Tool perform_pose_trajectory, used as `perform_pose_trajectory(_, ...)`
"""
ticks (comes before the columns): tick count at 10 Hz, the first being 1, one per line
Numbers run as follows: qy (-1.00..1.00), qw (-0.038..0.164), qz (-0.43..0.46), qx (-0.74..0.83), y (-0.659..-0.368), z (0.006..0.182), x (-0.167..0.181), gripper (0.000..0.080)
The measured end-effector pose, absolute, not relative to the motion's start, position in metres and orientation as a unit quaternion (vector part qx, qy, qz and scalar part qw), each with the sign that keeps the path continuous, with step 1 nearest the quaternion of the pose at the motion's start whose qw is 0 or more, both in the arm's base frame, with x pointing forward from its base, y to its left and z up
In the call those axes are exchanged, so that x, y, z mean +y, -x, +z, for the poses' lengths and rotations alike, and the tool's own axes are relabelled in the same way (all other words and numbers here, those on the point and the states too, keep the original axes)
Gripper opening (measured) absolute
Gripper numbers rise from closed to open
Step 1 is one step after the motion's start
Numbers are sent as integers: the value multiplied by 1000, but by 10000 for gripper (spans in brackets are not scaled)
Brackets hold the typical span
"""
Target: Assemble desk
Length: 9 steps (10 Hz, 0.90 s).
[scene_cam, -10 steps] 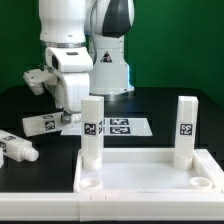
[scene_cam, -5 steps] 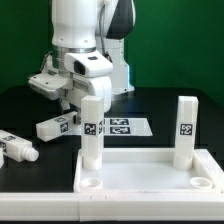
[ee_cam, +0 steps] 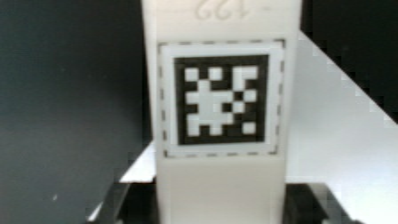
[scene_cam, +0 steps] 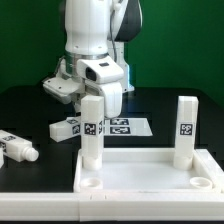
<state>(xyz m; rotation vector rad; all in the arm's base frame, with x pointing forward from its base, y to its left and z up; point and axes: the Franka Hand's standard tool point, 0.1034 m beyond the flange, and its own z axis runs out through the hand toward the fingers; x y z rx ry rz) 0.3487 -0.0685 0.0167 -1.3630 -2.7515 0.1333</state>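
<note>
Gripper [ee_cam: 221,200] clenched on a tagged white leg [scene_cam: 64,128], behind the desk panel [scene_cam: 150,181].

I grasp this held leg near one end. Its tagged face fills my wrist view, and its free end points past the panel's rear corner, toward the exterior view's left. I cannot tell whether it touches the table [scene_cam: 30,105]. Two more legs stand upright in the panel's rear corner sockets, the left post [scene_cam: 92,135] and the right post [scene_cam: 186,128]. A loose leg [scene_cam: 20,152] lies on the table well off the panel's left side. The marker board [scene_cam: 128,127] lies flat behind the panel.

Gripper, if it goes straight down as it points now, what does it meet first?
Likely the marker board, though the leg that the gripper holds would touch first; depth is unclear.
</note>
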Motion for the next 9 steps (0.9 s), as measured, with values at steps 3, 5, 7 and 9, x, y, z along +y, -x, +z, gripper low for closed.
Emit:
perform_pose_trajectory(3, 447, 35, 44, -893, -348, 16, -70, 537)
perform_pose_trajectory(5, 460, 34, 45, -886, -349, 19, -70, 626)
perform_pose_trajectory(7, 504, 15, 54, -862, -364, 48, -75, 642)
perform_pose_trajectory(9, 562, 0, 66, -825, -391, 74, -86, 649)
